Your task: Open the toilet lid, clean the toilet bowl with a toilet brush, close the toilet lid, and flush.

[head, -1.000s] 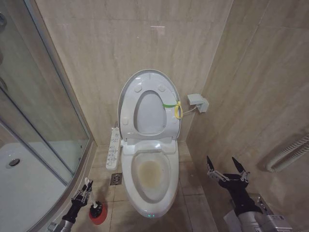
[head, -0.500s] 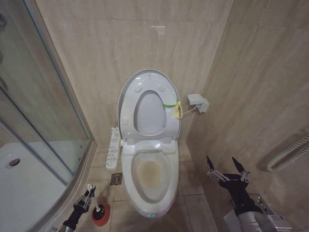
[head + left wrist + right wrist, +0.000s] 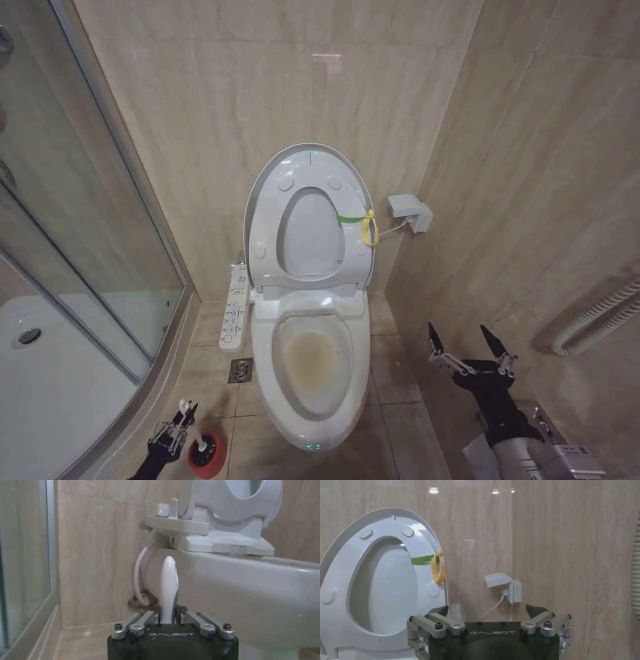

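The toilet lid [image 3: 308, 170] stands raised against the back wall with the ring seat up against it, and it also shows in the right wrist view [image 3: 350, 547]. Below it the toilet bowl [image 3: 310, 370] lies uncovered, its inside stained yellowish-brown. Low on the floor left of the bowl, my left gripper [image 3: 172, 432] is shut on the white handle of the toilet brush [image 3: 168, 581]; the brush's black head [image 3: 203, 441] sits in a small red cup [image 3: 208, 456]. My right gripper [image 3: 470, 350] hangs open and empty right of the bowl, fingers pointing up.
A glass shower enclosure [image 3: 70, 260] and its white tray [image 3: 40, 400] fill the left side. A white control panel [image 3: 235, 305] hangs beside the bowl, above a floor drain [image 3: 240, 371]. A wall socket box [image 3: 408, 210] and a white hose [image 3: 600, 315] are on the right wall.
My left gripper, holding the brush handle, has sunk toward the lower edge of the head view, and the red cup has shifted slightly with it. The right arm has not moved.
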Robot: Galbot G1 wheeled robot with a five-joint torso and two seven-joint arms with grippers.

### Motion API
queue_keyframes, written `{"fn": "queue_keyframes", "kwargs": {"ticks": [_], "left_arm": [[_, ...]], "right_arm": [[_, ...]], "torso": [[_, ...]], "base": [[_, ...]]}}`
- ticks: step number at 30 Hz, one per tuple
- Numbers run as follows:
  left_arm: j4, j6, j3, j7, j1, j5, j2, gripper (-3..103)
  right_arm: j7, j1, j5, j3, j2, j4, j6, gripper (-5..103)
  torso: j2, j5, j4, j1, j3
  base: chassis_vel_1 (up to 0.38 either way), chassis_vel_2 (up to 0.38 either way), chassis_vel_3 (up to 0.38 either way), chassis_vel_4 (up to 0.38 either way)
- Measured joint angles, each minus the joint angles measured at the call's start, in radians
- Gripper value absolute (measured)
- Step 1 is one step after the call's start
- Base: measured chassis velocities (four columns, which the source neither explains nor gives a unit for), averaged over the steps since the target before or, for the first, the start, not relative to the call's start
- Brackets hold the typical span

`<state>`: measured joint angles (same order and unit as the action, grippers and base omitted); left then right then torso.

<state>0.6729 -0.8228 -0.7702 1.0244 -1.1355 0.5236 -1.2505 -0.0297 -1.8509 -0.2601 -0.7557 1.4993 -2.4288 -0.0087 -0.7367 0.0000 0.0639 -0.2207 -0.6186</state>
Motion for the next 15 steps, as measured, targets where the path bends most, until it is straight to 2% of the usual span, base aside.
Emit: {"fn": "queue_keyframes", "kwargs": {"ticks": [15], "left_arm": [[-0.016,-0.002,0.003,0.011,-0.028,-0.030,-0.012,19]], "right_arm": [[0.000,0.000,0.000,0.000,0.000,0.000,0.000,100]], "torso": [[0.000,0.0004,0.0001,0.000,0.000]], "base": [[0.000,0.000,0.000,0.000]]}}
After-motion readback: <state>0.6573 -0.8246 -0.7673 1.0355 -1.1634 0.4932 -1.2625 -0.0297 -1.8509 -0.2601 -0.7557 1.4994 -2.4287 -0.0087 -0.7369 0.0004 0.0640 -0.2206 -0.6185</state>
